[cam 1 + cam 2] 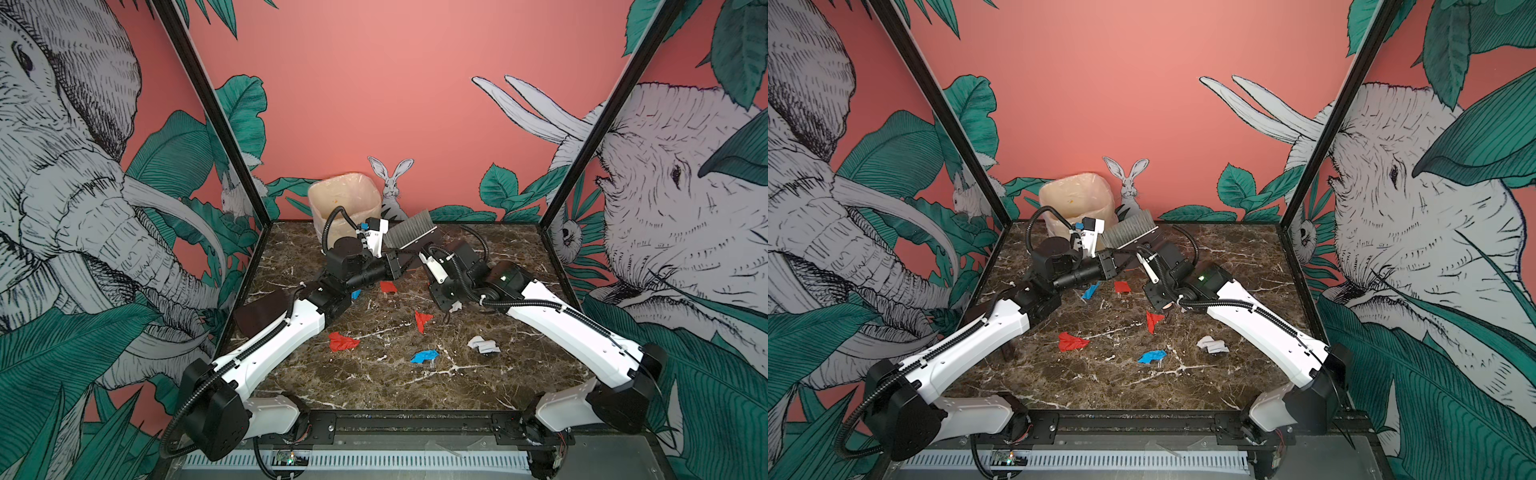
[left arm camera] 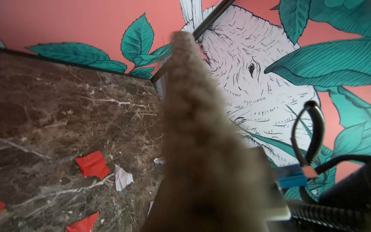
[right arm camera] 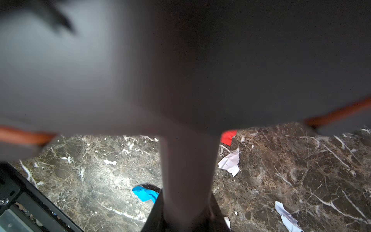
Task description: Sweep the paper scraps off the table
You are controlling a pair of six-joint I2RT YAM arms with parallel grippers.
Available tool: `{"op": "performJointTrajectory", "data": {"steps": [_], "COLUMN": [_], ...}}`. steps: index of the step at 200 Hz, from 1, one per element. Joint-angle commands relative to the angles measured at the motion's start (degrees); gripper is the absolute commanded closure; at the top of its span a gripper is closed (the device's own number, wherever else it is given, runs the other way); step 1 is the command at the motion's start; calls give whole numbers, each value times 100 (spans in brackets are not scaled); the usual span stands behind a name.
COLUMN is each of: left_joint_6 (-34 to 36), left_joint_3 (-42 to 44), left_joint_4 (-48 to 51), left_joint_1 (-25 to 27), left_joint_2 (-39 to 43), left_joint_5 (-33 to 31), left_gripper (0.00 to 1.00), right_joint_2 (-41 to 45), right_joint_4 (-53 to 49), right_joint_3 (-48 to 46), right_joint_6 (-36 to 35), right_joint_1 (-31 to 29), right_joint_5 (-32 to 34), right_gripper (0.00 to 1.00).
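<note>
Desk (image 1: 374, 390), a square dark brown marble-patterned top with white veins and a black frame, is seen whole in both top views.

Cream plastic-lined bin (image 1: 345, 199) is stood at the far edge, left of centre.

Dark flat plastic dustpan (image 3: 241, 70) is at the left edge of the desk. Contact with the desk cannot be told. The brush's handle is taken by the right gripper (image 1: 422, 254). The jaws are pressed together on the handle and show at the bottom of the right wrist view.

Hand brush with grey bristles (image 1: 409, 227) is held bristles-up beside the bin, to the right of the pan. It is gripped by the left gripper (image 1: 395, 262), jaws closed on it. Blurred bristles are shown in the left wrist view.

Paper scraps (image 1: 1072, 341) are scattered on the middle of the desk between the two arms, nearer than the brush:
- red crumpled scrap (image 1: 343, 341), left
- white crumpled scrap (image 1: 482, 345), right
- blue scrap (image 1: 424, 356), nearest
- red pointed scrap (image 1: 422, 320), centre
- red square scrap (image 1: 388, 286), just near the brush
- small blue scrap (image 1: 356, 294), partly under the left arm
- small white scrap (image 1: 455, 306), partly under the right arm
</note>
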State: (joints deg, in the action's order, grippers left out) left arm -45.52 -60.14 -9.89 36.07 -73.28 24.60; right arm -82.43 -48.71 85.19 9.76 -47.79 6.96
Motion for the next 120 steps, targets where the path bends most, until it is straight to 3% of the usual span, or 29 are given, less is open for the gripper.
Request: {"op": "performJointTrajectory", "data": {"steps": [1, 11, 18, 39, 74, 103, 120], "left_joint_6": [7, -75, -148, -447, -1078, -1486, -1605], "left_joint_3": [56, 125, 192, 528, 1257, 1413, 1324], "left_joint_4": [-41, -142, -222, -646, -1780, -2526, -2654], "left_joint_1": [-65, -74, -87, -139, -214, -229, -232], "left_joint_2": [82, 154, 217, 440, 790, 789, 757], "left_joint_5": [-233, -320, -411, -693, -1303, -1491, -1527], "left_gripper": [100, 100, 100, 100, 100, 100, 100], "right_joint_2": [149, 237, 302, 668, 1585, 2049, 2262], "right_joint_4": [-42, -51, -71, 69, 1078, 2222, 3416], "right_joint_3": [210, 167, 144, -73, -1043, -1971, -2638], "right_joint_6": [-238, -334, -376, -287, 323, 1065, 1912], "right_joint_1": [-37, 1, 79, 563, 1826, 2480, 2722], "right_joint_5": [425, 632, 698, 309, -1632, -3154, -4092], "right_gripper": [94, 69, 56, 32, 15, 12, 11]}}
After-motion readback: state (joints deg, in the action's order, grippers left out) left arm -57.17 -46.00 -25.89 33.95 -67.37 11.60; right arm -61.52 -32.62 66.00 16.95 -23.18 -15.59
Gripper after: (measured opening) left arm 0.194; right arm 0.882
